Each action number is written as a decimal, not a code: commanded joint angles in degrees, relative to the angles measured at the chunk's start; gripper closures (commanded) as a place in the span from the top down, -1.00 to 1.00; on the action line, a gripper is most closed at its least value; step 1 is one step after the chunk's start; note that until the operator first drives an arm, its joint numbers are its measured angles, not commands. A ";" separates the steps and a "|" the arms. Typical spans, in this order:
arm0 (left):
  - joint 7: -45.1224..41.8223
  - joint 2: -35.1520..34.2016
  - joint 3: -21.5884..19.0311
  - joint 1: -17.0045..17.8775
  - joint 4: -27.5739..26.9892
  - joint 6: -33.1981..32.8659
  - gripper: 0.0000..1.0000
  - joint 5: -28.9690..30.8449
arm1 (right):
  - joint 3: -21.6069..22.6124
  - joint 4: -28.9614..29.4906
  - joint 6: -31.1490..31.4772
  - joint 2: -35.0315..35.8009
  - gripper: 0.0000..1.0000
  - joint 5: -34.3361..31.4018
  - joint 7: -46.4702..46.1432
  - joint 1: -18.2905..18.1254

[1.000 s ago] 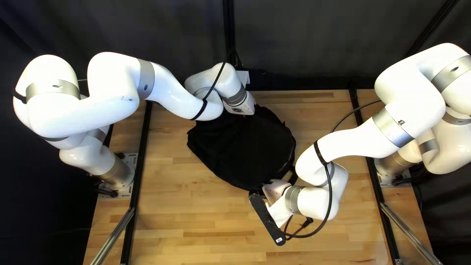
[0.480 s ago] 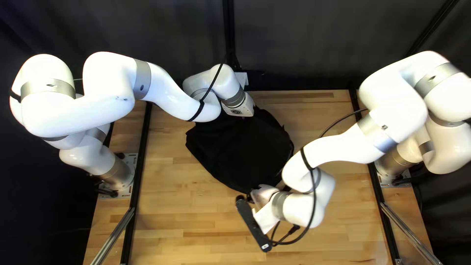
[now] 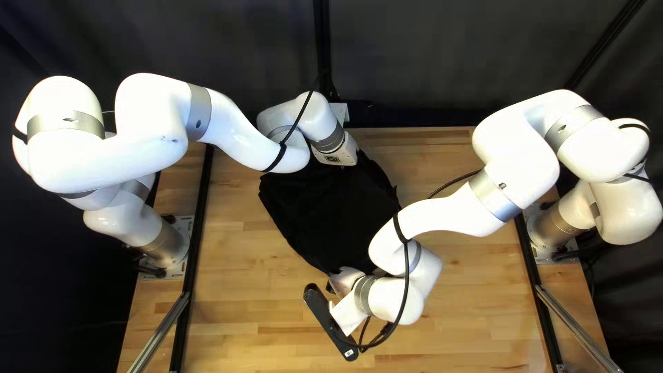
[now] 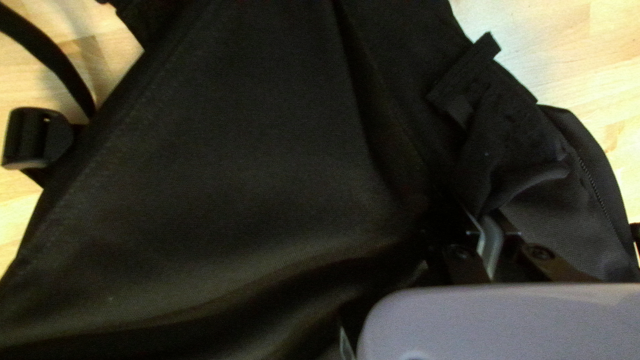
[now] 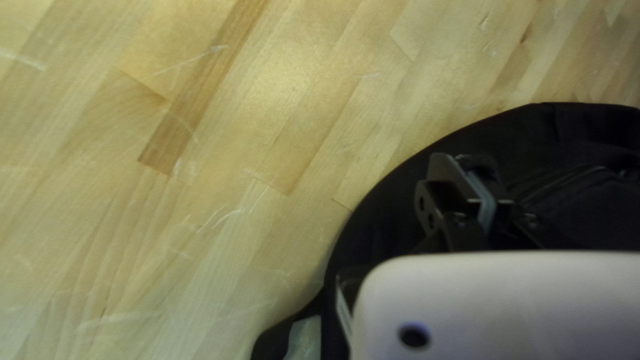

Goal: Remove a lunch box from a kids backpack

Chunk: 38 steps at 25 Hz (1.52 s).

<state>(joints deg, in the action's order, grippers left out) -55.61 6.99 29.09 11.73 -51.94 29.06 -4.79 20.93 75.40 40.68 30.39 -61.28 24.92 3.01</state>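
Note:
The black backpack point(image 3: 331, 214) lies on the table between my arms in the top left view. My left gripper point(image 3: 335, 156) is over its far part, its fingers hidden there. My right gripper point(image 3: 342, 282) is at its near end. Black cloth of the backpack point(image 4: 253, 167) rises in folds around my left gripper point(image 4: 490, 237), whose fingers are closed on a bunched piece. In the right wrist view, my right gripper point(image 5: 481, 193) has its fingers together at the backpack point(image 5: 393, 213), pinching dark material near a zipper line. No lunch box shows.
A loose strap with a buckle point(image 4: 37, 139) lies beside the backpack in the left wrist view. The camera bar point(image 3: 330, 323) on my right wrist juts toward the near side, a cable looping beside it. Bare wooden tabletop point(image 3: 248, 304) surrounds the bag.
My right gripper has swept leftward and slightly nearer the front edge. The backpack's near end and right side have shifted left with it. My left arm has barely moved.

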 commanded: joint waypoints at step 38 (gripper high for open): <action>-0.65 -1.47 -0.21 0.57 2.23 -1.84 -1.00 0.67 | 1.65 6.67 11.45 -4.28 1.00 2.99 -9.31 3.19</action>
<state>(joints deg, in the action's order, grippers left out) -56.35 5.58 28.87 12.33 -49.95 27.49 -4.13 21.63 84.77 50.35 29.74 -59.74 18.15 6.60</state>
